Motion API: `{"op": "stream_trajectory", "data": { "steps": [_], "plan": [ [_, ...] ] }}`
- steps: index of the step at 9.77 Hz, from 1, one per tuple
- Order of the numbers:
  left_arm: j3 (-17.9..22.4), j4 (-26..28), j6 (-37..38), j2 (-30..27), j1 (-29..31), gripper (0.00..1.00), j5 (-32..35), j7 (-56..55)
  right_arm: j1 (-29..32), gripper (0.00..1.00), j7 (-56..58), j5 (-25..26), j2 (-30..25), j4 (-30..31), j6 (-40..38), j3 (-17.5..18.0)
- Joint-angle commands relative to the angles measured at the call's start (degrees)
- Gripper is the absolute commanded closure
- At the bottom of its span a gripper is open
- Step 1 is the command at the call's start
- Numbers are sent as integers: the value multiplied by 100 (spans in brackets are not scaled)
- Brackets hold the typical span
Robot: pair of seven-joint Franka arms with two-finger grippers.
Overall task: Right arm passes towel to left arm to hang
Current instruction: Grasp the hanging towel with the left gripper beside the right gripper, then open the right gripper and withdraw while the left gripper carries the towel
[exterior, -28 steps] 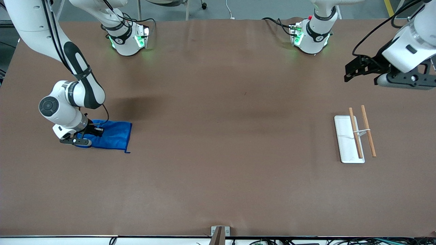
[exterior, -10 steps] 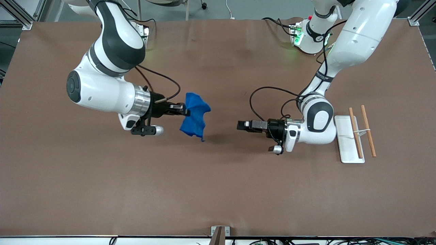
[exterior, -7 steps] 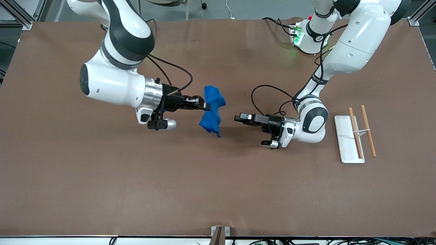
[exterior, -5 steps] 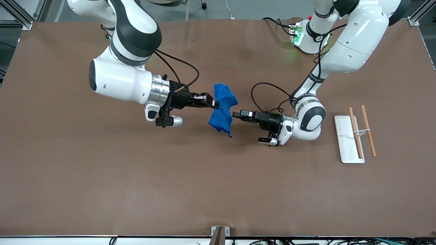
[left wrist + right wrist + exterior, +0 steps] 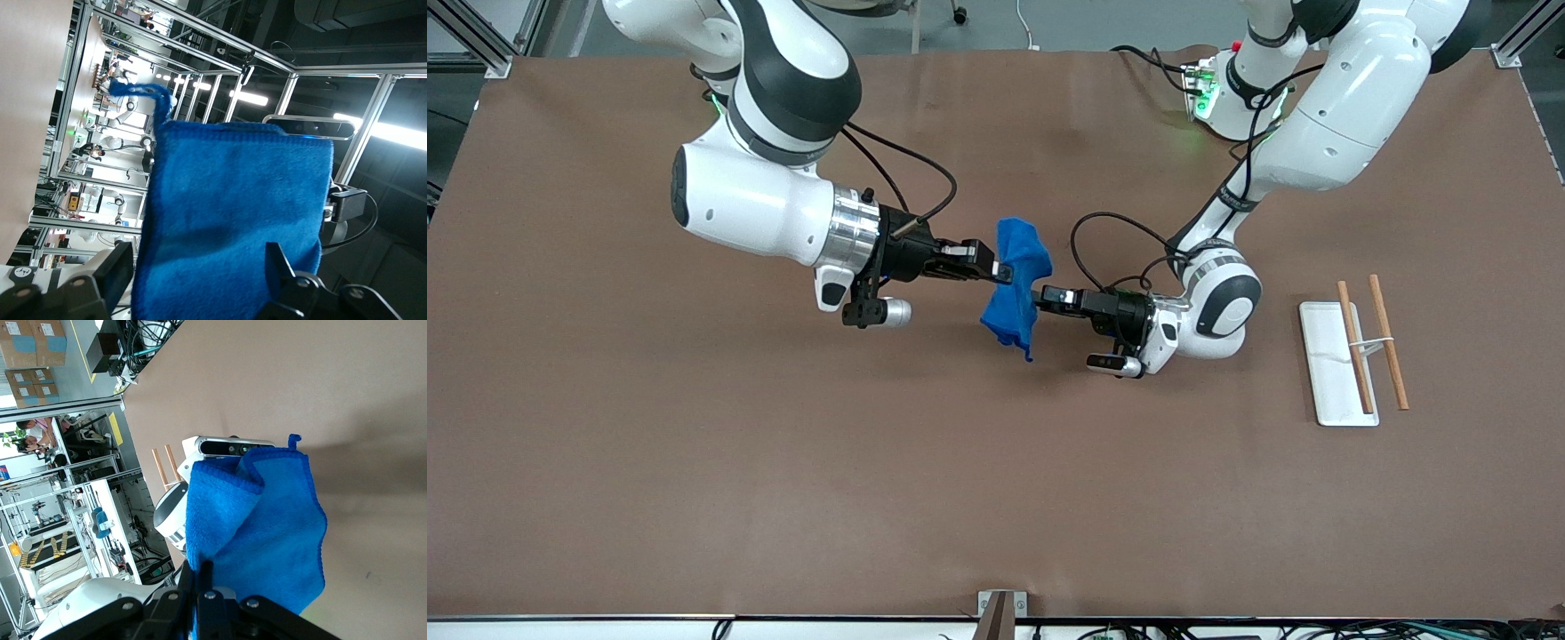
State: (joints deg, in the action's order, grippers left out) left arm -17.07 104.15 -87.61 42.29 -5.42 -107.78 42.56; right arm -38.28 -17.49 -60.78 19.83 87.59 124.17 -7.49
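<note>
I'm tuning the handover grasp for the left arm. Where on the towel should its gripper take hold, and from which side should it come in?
Judging by the pose, grip the towel's free hanging edge, coming in level from the rack's end of the table. The right gripper pinches the side toward its own arm, so the cloth droops free there. The left gripper is open with cloth between its fingers, so closing there looks sound.

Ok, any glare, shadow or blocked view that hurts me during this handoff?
Front view: even light, a soft shadow under the towel. Left wrist view: the towel fills the middle of the frame, bright ceiling lights flare above it. Right wrist view: the towel hides most of the left arm.
</note>
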Motion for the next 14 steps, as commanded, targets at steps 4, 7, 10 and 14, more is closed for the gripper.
{"op": "stream_trajectory", "data": {
  "steps": [4,7,10,14],
  "plan": [
    [46,-149,-10,183,85,82,-15,77,-277,100,-298,-127,12,-14,72,-60],
    [63,-158,-10,166,269,92,3,-63,-277,100,-325,-127,3,-14,63,-60],
    [81,-280,-36,113,602,100,344,-414,-198,2,-869,47,-41,-14,-338,-147],
    [178,-307,-1061,-860,910,100,1072,-2168,-57,0,-1317,2908,-296,-23,-1420,-849]
  ]
}}
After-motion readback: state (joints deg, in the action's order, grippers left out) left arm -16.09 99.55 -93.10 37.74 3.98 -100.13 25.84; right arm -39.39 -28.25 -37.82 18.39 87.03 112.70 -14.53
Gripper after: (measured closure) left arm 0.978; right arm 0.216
